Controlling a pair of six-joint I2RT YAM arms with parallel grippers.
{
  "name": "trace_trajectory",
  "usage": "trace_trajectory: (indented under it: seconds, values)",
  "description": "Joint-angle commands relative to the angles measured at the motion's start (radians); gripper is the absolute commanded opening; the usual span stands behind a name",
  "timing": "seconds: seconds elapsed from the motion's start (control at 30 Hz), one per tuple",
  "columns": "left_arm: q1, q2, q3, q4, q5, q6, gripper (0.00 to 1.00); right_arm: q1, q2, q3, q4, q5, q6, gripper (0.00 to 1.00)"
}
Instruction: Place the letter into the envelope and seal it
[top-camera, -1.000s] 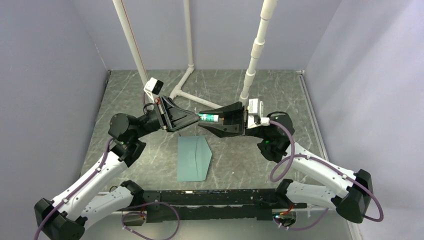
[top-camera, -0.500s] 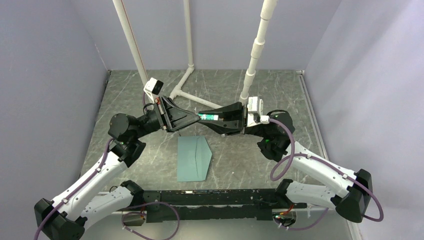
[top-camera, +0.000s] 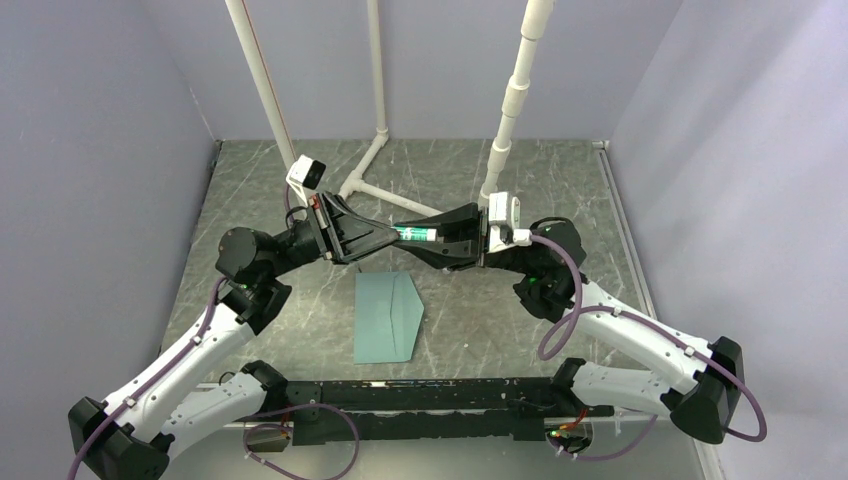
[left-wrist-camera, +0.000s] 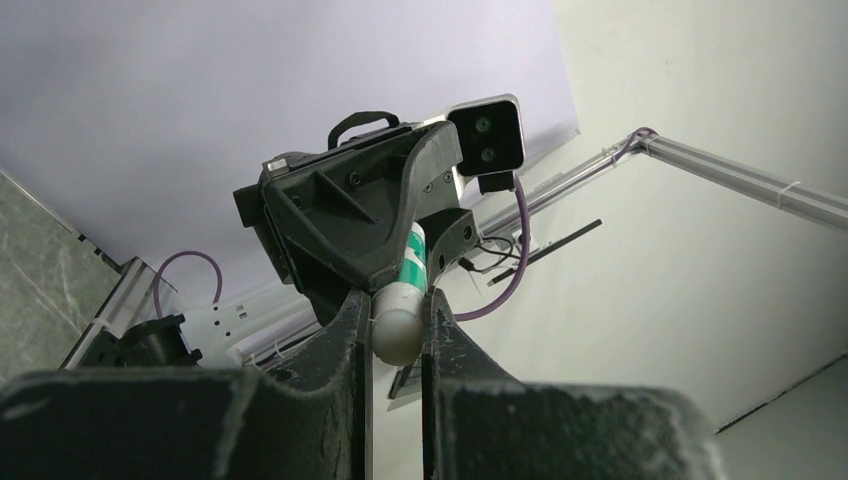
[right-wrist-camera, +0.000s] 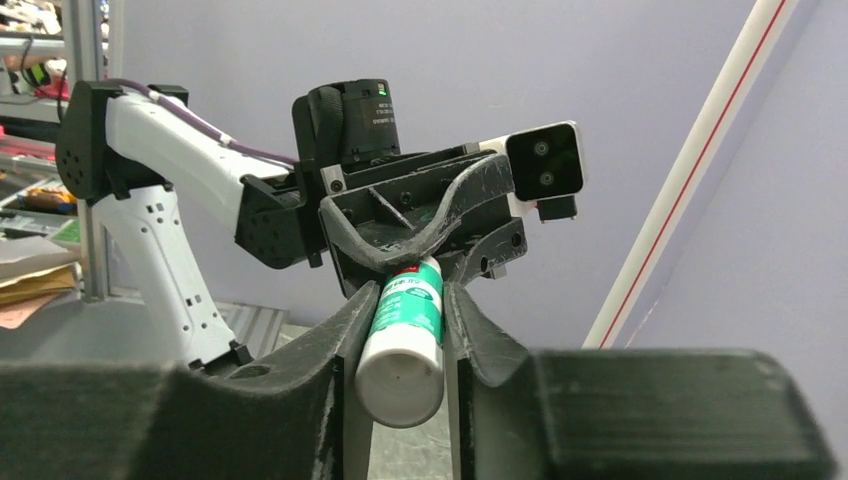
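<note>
We see the left jaws and right jaws each clamped narrowly on opposite ends of one glue stick, raised beyond the envelope, which lies flat on the surface.

This is a robotics lab test cell: plain pale lavender wall panels box in a grey-green marbled tabletop, and a frame of white plastic pipes stands at the back. Two white-and-black jointed robot arms trailing purple cables are bolted to a black metal rail at the near edge, each carrying a small white box camera. The right wrist view shows a bare metal upright and stacked papers at its left edge.
</note>
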Motion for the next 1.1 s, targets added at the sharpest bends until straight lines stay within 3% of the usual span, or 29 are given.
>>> trace_trajectory:
  seconds: [0.0,0.13,0.3,0.63,0.87,0.97,1.07]
  values:
    - [-0.001,-0.021,0.002,0.043,-0.007,0.006,0.02,0.005,-0.006,0.032,0.010,-0.009,-0.013,0.26]
    - [-0.001,-0.026,0.004,0.019,-0.007,0.020,0.03,0.005,-0.017,0.028,0.017,-0.006,-0.010,0.19]
    - [-0.001,-0.020,0.000,0.034,-0.006,0.012,0.03,0.005,-0.021,0.028,0.018,0.002,-0.004,0.39]
    - [-0.001,-0.024,-0.001,0.025,-0.007,0.015,0.02,0.006,-0.018,0.018,0.044,-0.003,-0.006,0.41]
    - [-0.001,-0.019,-0.011,0.042,-0.009,0.005,0.02,0.007,-0.017,0.014,0.057,0.009,-0.008,0.49]
    - [-0.001,-0.019,-0.008,0.038,-0.007,0.008,0.02,0.005,-0.017,0.009,0.063,0.010,-0.006,0.49]
    - [-0.001,-0.024,-0.007,0.035,-0.009,0.010,0.02,0.006,-0.015,0.015,0.047,0.004,-0.011,0.41]
